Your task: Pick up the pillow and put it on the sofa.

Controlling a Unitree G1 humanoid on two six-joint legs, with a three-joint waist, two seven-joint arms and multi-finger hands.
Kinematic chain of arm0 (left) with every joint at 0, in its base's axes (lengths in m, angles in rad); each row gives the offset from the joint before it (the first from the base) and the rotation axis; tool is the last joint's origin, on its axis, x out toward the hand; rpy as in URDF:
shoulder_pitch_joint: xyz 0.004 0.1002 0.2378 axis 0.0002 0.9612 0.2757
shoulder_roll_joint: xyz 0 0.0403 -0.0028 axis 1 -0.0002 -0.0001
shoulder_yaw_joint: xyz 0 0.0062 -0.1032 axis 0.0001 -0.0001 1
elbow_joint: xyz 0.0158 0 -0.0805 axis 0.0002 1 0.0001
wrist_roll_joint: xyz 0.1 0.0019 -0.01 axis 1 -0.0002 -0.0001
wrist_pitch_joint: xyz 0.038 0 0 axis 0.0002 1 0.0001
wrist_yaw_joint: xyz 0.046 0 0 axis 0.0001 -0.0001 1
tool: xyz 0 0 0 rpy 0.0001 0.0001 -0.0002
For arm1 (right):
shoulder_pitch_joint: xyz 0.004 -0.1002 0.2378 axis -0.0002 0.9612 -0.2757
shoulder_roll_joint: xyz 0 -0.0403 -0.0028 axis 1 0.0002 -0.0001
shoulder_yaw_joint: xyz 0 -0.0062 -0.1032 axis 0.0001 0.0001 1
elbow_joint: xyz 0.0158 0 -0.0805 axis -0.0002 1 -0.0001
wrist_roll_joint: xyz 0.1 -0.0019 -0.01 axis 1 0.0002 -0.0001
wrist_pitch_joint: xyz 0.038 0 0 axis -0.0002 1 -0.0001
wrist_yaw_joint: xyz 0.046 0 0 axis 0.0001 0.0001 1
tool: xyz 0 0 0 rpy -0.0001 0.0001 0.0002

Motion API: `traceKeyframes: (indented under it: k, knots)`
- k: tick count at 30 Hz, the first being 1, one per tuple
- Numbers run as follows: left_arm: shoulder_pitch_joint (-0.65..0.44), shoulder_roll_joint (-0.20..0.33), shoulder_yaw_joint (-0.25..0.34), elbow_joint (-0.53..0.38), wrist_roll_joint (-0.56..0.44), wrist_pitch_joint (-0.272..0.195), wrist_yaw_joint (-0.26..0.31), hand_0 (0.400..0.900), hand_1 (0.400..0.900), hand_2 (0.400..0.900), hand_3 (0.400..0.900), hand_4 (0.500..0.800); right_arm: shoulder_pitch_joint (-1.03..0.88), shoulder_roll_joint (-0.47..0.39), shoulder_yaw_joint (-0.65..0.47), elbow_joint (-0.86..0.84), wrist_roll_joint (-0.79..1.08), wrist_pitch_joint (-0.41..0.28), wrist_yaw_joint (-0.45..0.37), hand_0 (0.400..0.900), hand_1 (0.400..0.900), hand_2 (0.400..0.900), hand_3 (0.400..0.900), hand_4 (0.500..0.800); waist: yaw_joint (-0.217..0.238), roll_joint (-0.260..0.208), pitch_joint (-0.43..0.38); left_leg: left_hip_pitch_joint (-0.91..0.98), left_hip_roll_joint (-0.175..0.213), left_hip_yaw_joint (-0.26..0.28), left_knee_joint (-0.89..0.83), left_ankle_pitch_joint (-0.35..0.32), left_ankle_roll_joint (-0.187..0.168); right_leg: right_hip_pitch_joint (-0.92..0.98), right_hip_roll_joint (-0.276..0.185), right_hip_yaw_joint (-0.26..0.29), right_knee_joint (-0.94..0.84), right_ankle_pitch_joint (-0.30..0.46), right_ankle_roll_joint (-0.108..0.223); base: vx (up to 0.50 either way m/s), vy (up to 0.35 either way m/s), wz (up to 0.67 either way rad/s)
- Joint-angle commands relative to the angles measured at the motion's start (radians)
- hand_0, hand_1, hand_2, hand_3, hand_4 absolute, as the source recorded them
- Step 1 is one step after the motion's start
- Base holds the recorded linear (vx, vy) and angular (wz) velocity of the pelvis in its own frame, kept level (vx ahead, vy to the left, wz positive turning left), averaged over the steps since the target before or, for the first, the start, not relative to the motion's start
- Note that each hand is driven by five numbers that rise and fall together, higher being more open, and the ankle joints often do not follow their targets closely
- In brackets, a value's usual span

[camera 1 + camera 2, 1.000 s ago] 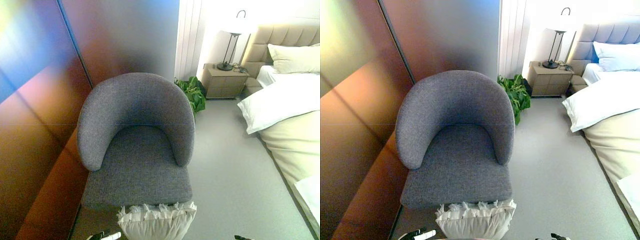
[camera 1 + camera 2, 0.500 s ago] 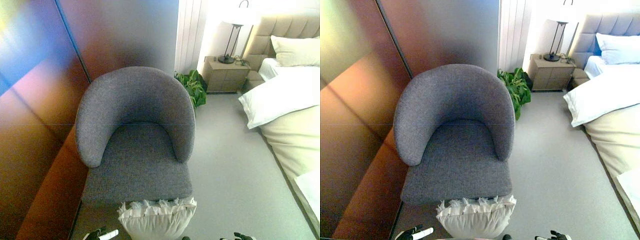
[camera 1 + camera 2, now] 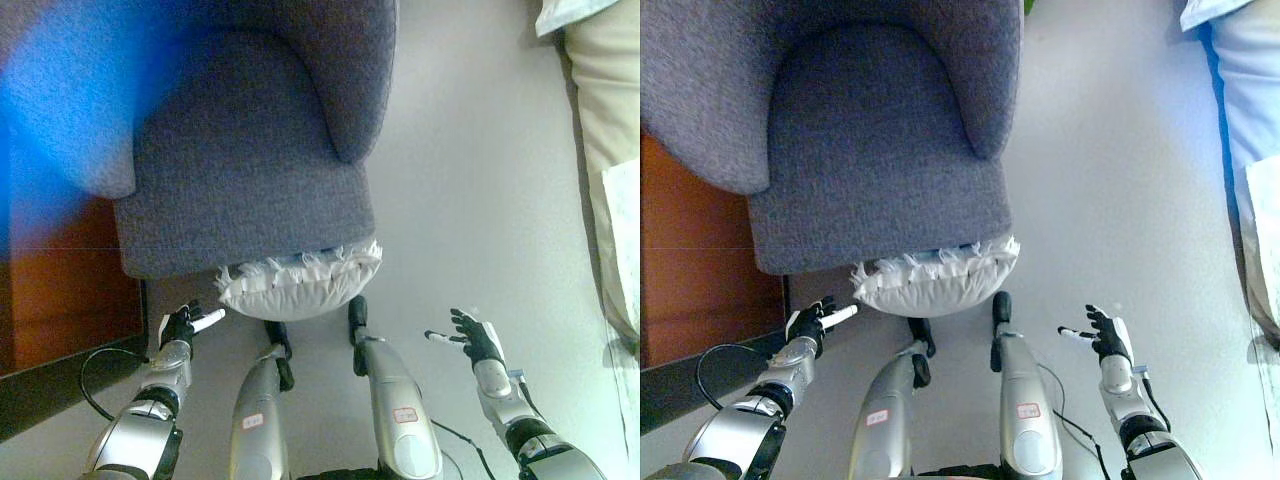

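A white pillow point(image 3: 298, 284) with a ruffled edge lies on the grey floor, against the front of the grey tub-shaped sofa chair point(image 3: 245, 170); it also shows in the right eye view point(image 3: 930, 278). My left hand point(image 3: 183, 325) is low at the left, a little left of and below the pillow, open with a white-tipped finger pointing toward it. My right hand point(image 3: 472, 337) is low at the right, well clear of the pillow, open with its fingers spread. Neither hand touches the pillow.
A brown wooden wall panel point(image 3: 60, 300) stands close on the left of the chair. A bed point(image 3: 605, 150) with pale bedding runs along the right edge. Grey floor point(image 3: 470, 200) lies between chair and bed.
The camera has tilted down sharply, so the whole view shifted up; the nightstand, lamp and plant left the view. Both arms and hands now show fully below the pillow.
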Motion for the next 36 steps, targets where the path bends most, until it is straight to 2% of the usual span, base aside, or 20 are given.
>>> traceKeyframes:
  k: [1,5,9,12,15,17,25,31,36]
  knots:
    - [0.019,0.082,-0.001,0.011,-0.076,-0.032,0.059,0.900,0.900,0.900,0.900,0.800,0.035,-0.079,0.022,-0.098,0.056,-0.048,-0.070,0.900,0.900,0.900,0.900,0.800,-0.016,-0.027,-0.004,-0.068,-0.022,-0.042,0.051,-0.022,-0.004,-0.028,0.019,0.024,0.023,-0.048,0.042,-0.07,-0.043,0.05]
    - [-0.024,0.102,0.009,0.029,-0.099,-0.029,0.071,0.900,0.900,0.900,0.900,0.800,0.024,-0.095,0.033,-0.158,0.078,-0.047,-0.085,0.900,0.900,0.900,0.900,0.800,-0.022,-0.048,0.004,-0.155,-0.027,-0.061,0.115,-0.034,-0.004,-0.110,0.027,0.026,0.067,-0.048,0.035,-0.06,-0.052,0.08]
    - [-0.061,0.128,0.018,0.042,-0.167,-0.017,0.039,0.900,0.900,0.900,0.900,0.800,0.028,-0.102,0.047,-0.213,0.087,-0.040,-0.097,0.900,0.900,0.900,0.900,0.800,-0.029,-0.067,0.004,-0.225,-0.028,-0.077,0.170,-0.055,0.001,-0.178,0.033,0.028,0.102,-0.047,0.029,-0.04,-0.053,0.05]
    - [-0.083,0.136,0.021,0.042,-0.208,-0.030,0.010,0.900,0.900,0.900,0.900,0.800,0.039,-0.102,0.050,-0.239,0.093,-0.043,-0.107,0.900,0.900,0.900,0.900,0.800,-0.036,-0.081,0.004,-0.257,-0.032,-0.089,0.192,-0.066,0.005,-0.207,0.041,0.029,0.114,-0.044,0.026,-0.01,-0.075,0.04]
    - [-0.093,0.130,0.023,0.027,-0.249,-0.053,-0.015,0.900,0.900,0.900,0.900,0.800,0.052,-0.104,0.049,-0.260,0.090,-0.044,-0.109,0.900,0.900,0.900,0.900,0.800,-0.040,-0.092,0.004,-0.283,-0.037,-0.100,0.210,-0.075,0.009,-0.229,0.049,0.028,0.127,-0.043,0.023,0.00,-0.044,0.00]
    - [-0.103,0.128,0.022,0.010,-0.272,-0.052,-0.029,0.900,0.900,0.900,0.900,0.800,0.056,-0.104,0.047,-0.264,0.089,-0.050,-0.107,0.900,0.900,0.900,0.900,0.800,-0.041,-0.097,0.004,-0.293,-0.039,-0.105,0.217,-0.079,0.012,-0.237,0.053,0.027,0.133,-0.042,0.023,0.00,-0.051,0.00]
    - [-0.143,0.116,0.006,-0.065,-0.394,-0.064,-0.147,0.900,0.900,0.900,0.900,0.800,0.080,-0.100,0.055,-0.308,0.087,-0.042,-0.107,0.900,0.900,0.900,0.900,0.800,-0.049,-0.125,0.004,-0.331,-0.045,-0.121,0.244,-0.090,0.016,-0.262,0.068,0.026,0.145,-0.030,0.025,0.00,-0.057,0.03]
    - [-0.140,0.091,-0.015,-0.133,-0.437,-0.070,-0.210,0.900,0.900,0.900,0.900,0.800,0.099,-0.096,0.056,-0.338,0.089,-0.031,-0.101,0.900,0.900,0.900,0.900,0.800,-0.051,-0.140,0.004,-0.332,-0.047,-0.124,0.247,-0.099,0.020,-0.260,0.080,0.022,0.145,-0.028,0.028,0.01,-0.049,0.03]
    - [-0.142,0.080,-0.034,-0.172,-0.446,-0.060,-0.236,0.900,0.900,0.900,0.900,0.800,0.115,-0.094,0.053,-0.361,0.083,-0.027,-0.100,0.900,0.900,0.900,0.900,0.800,-0.053,-0.145,0.004,-0.333,-0.047,-0.125,0.251,-0.101,0.021,-0.260,0.083,0.021,0.150,-0.027,0.031,0.02,-0.028,0.03]
